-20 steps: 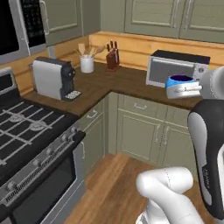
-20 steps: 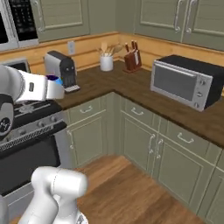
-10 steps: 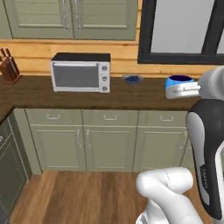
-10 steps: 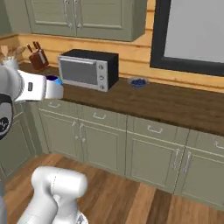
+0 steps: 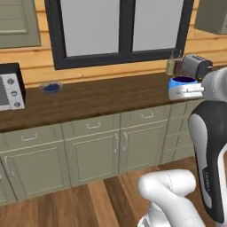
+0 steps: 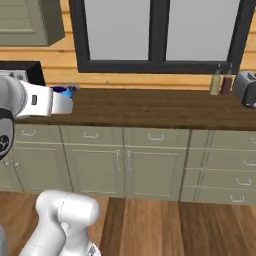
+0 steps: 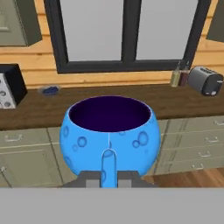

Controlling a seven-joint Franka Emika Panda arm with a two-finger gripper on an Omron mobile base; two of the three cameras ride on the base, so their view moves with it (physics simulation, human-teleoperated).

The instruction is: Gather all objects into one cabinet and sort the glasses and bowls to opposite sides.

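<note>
My gripper [image 7: 108, 178] is shut on the handle of the small bright blue bowl [image 7: 109, 129], which has a dark inside and sits upright in the grip. In the left base view the gripper [image 5: 191, 90] holds the bowl [image 5: 179, 85] at about counter height, at the right. From the right base camera, the bowl [image 6: 62, 91] shows as a blue rim behind the white hand of the gripper [image 6: 59, 102]. The glasses are out of view. Olive-green wall cabinets [image 5: 17, 22] show at the upper corners; I cannot tell which is the task's cabinet.
A long brown counter [image 5: 102, 99] runs under a dark-framed window [image 5: 119, 31], over olive base cabinets [image 5: 95, 148]. On it stand a microwave [image 5: 8, 91], a small dark blue item [image 5: 51, 87], two bottles [image 6: 221, 82] and a toaster [image 7: 206, 80]. Wood floor lies in front.
The whole picture has swept sideways along the counter, so the camera has moved: stove and corner are gone, the window and toaster have come in. The bowl has stayed in the shut gripper.
</note>
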